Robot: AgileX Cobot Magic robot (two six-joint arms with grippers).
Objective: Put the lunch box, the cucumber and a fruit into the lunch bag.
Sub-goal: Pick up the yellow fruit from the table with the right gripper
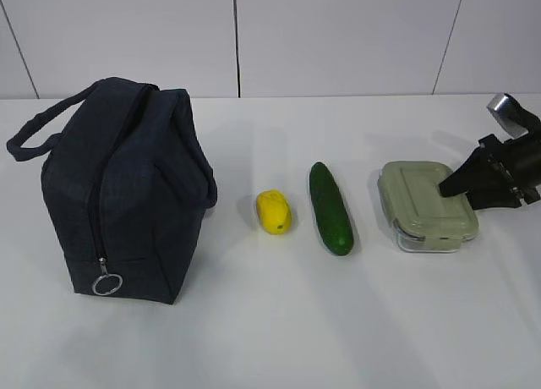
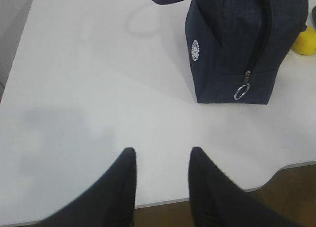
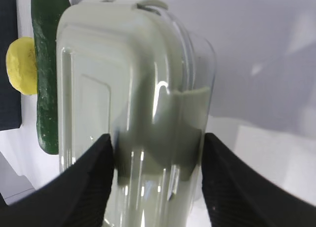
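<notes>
The navy lunch bag (image 1: 127, 186) stands at the left with its zipper open; in the left wrist view the lunch bag (image 2: 237, 39) is at the upper right. To its right lie the yellow fruit (image 1: 274, 212), the dark green cucumber (image 1: 330, 207) and the sage-lidded lunch box (image 1: 423, 205), which rests on the table. My right gripper (image 1: 448, 190) comes in from the right. In the right wrist view my right gripper (image 3: 157, 143) has both fingers against the lunch box (image 3: 133, 89), one on each side. My left gripper (image 2: 160, 155) hovers open and empty over bare table near the front edge.
The white table's front edge (image 2: 276, 170) runs just under my left fingers. A metal ring pull (image 1: 106, 284) hangs at the bag's lower front. Cucumber (image 3: 47, 64) and fruit (image 3: 22, 64) lie just beyond the lunch box.
</notes>
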